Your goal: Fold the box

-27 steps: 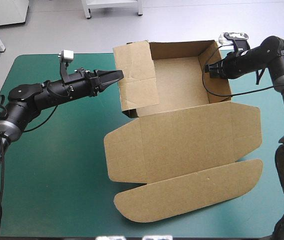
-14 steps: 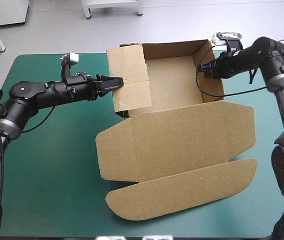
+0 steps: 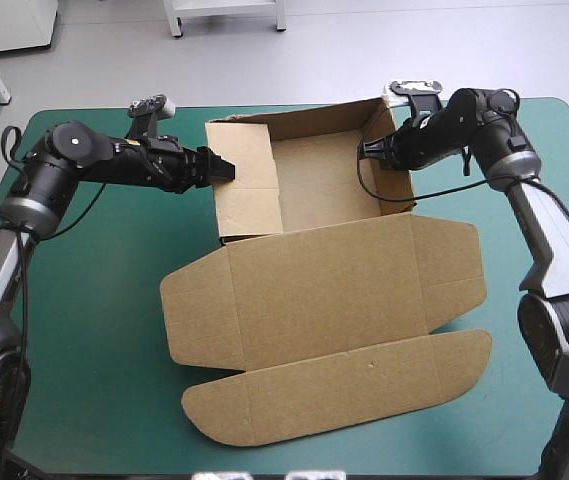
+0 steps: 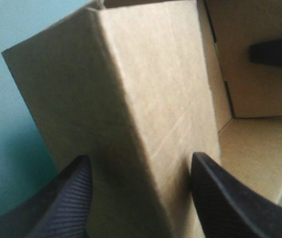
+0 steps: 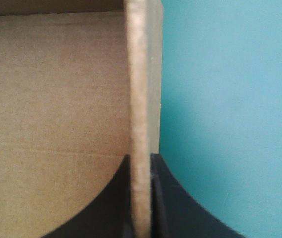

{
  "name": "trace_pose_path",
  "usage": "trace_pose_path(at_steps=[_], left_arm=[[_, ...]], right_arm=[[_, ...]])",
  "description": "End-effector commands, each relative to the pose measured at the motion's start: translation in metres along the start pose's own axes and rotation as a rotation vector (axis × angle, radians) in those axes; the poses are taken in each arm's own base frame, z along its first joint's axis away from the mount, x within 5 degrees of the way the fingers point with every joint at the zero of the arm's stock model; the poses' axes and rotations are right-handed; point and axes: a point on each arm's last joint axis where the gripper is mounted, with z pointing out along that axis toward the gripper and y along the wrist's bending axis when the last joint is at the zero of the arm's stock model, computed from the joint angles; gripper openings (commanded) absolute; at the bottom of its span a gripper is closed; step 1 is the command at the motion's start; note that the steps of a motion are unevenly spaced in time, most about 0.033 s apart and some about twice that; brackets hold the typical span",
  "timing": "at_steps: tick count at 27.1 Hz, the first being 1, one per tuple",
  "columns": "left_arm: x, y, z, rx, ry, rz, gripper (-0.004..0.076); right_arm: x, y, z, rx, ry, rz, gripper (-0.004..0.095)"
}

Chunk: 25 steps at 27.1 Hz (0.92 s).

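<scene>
Right pincer (image 5: 141,161) is clamping the right wall of the box (image 3: 319,185), all but closed on the board. Left pincer (image 4: 140,158) is standing wide apart, straddling the raised left wall. The brown box is sitting as an open tray on the teal-green bench (image 3: 94,300), lid (image 3: 334,290) lying flat toward the near edge.

The box (image 3: 334,290) is plain brown board, matt and faintly creased, its cut edge paler and fibrous, the teal-green cover (image 3: 94,300) on the surface looks smooth and matt, and the black jaws of the left gripper (image 4: 138,161) are finely ribbed and dull.
</scene>
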Motion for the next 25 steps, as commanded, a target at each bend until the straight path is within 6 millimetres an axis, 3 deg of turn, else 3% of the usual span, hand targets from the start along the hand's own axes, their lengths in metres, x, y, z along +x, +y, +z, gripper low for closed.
trace_pose_path(at_steps=[1,7,14,17,21,25], left_arm=[[-0.011,-0.026,-0.005,-0.078,0.003,0.074,0.0417],[-0.012,-0.033,0.016,-0.242,0.119,0.138,0.0417],[-0.015,-0.040,0.031,-0.274,0.159,0.153,0.0398],[-0.008,-0.037,0.043,-0.405,0.244,0.186,0.0323],[-0.003,-0.036,0.055,-0.517,0.287,0.207,0.0162],[0.000,-0.032,0.070,-0.530,0.310,0.223,0.0132]], right_arm=[[-0.012,0.018,-0.022,-0.062,-0.117,0.050,-0.0011],[-0.012,0.021,-0.019,-0.028,-0.126,0.084,-0.0011],[-0.007,0.024,-0.003,-0.006,-0.069,0.098,-0.0011],[-0.003,0.025,0.006,0.005,-0.029,0.090,-0.0011],[0.001,0.026,0.013,0.044,0.006,0.067,-0.0011],[0.004,0.029,0.019,0.071,0.027,0.039,-0.0011]])
